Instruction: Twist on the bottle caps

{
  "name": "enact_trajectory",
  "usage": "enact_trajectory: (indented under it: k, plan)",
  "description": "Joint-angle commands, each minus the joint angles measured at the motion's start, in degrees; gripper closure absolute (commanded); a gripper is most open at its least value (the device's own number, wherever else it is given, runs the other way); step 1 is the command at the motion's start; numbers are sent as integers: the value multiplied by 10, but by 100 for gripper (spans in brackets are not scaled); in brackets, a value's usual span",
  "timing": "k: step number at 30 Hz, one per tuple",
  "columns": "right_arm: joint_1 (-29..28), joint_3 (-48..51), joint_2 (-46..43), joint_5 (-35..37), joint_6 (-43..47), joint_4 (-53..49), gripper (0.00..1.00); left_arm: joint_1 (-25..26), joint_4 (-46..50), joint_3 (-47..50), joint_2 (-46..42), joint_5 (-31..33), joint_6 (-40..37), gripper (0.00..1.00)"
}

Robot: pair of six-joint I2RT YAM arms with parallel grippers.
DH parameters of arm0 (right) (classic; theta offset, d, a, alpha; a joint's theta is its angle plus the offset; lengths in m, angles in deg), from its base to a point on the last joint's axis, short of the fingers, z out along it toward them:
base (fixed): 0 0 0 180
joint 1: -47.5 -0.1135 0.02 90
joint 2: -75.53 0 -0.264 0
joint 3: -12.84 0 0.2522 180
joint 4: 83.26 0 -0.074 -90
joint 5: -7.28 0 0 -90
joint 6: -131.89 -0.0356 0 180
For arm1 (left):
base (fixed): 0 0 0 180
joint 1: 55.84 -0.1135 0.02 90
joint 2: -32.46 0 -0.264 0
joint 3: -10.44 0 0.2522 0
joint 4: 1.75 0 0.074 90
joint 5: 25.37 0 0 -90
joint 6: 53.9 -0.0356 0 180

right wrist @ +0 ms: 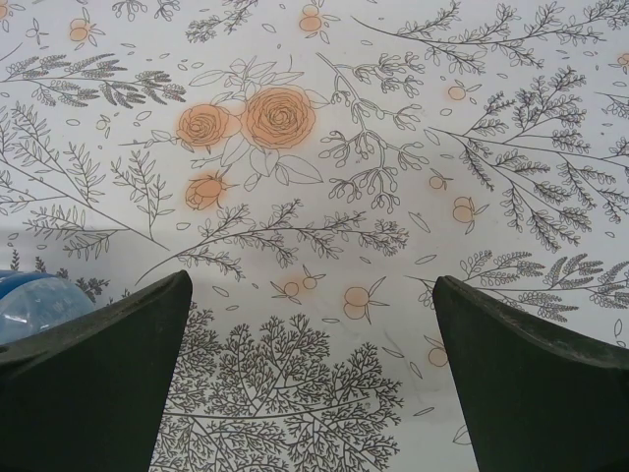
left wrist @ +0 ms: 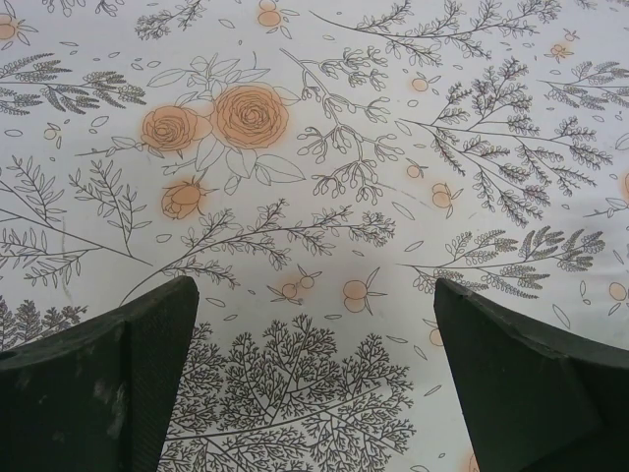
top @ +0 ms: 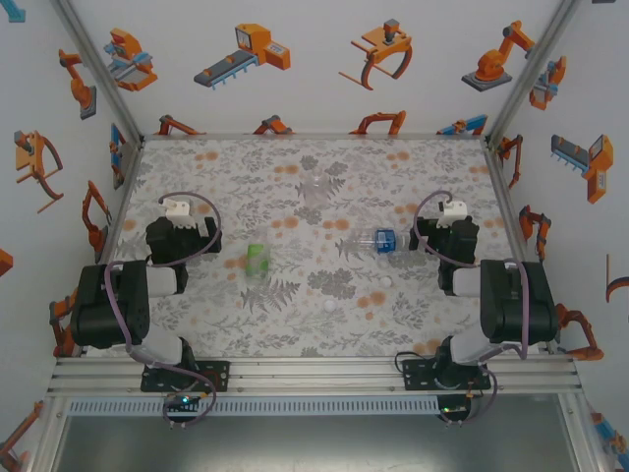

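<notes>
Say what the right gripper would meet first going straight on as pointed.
Probably only the floral tablecloth; nothing lies between the open jaws of the right gripper. The blue-labelled bottle sits left of that line.

The cloth [top: 216, 324] is matt and smooth. The green bottle [top: 257, 260] and, at its three o'clock, the labelled bottle [top: 378, 240] are glossy transparent plastic. The left fingers [left wrist: 103, 388] look matt, faintly rough dark plastic; the rail [top: 314, 372] is bare metal.

green bottle [top: 257, 261], blue-labelled bottle [top: 378, 240], clear bottle [top: 316, 187]
</notes>
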Motion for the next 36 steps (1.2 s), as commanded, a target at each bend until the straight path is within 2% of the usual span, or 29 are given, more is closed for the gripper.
enact_trajectory:
  k: [1, 32, 36]
  plan:
    - [5, 1, 2, -7, 7, 17, 1, -2, -18, -1, 2, -15, 0, 3]
    - [5, 0, 2, 3, 4, 16, 1, -2, -19, 0, 2, -13, 1, 3]
    - [4, 0, -22, 3, 4, -1, 1, -2, -18, -1, -2, -14, 1, 3]
